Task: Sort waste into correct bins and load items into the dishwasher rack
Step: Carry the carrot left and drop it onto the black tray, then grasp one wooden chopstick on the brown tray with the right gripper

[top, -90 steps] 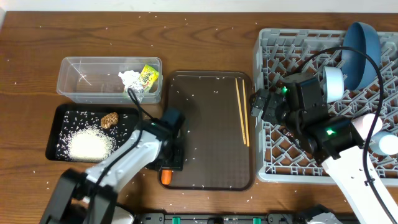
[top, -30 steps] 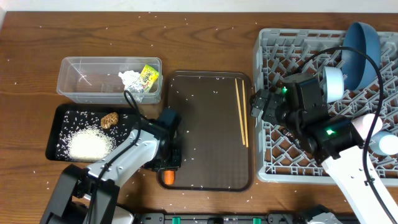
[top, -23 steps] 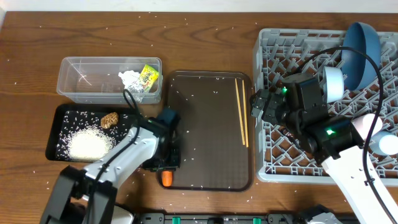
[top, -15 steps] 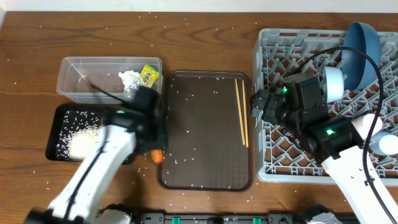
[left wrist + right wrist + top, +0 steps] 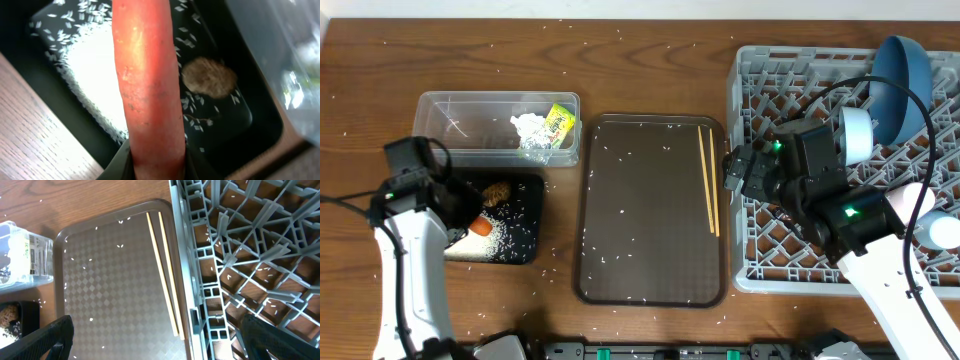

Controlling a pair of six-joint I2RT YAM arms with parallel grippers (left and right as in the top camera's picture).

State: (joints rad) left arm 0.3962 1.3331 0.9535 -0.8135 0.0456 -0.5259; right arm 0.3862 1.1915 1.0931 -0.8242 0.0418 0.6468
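My left gripper [image 5: 472,218] is shut on the orange carrot [image 5: 481,227] and holds it over the black tray [image 5: 525,250]. In the left wrist view the carrot [image 5: 147,75] fills the middle between the fingers [image 5: 155,169], above the white rice [image 5: 95,65] and the brown food lump [image 5: 209,77]. The clear tub [image 5: 470,130] holds the crumpled wrapper [image 5: 528,127] and the yellow-green packet [image 5: 558,123]. The chopsticks [image 5: 708,180] lie on the brown serving tray [image 5: 650,230]. My right gripper [image 5: 160,345] is open and empty at the grey rack's [image 5: 790,250] left edge.
The blue plate [image 5: 900,75] stands upright at the rack's back right, with a pale bowl [image 5: 857,133] beside it and a pale cup [image 5: 935,228] at the right side. Rice grains are scattered over the wooden table and the serving tray. A pink cup shows.
My left arm swung left from the serving tray's lower left corner, carrying the carrot to above the black tray. My right arm has not moved.
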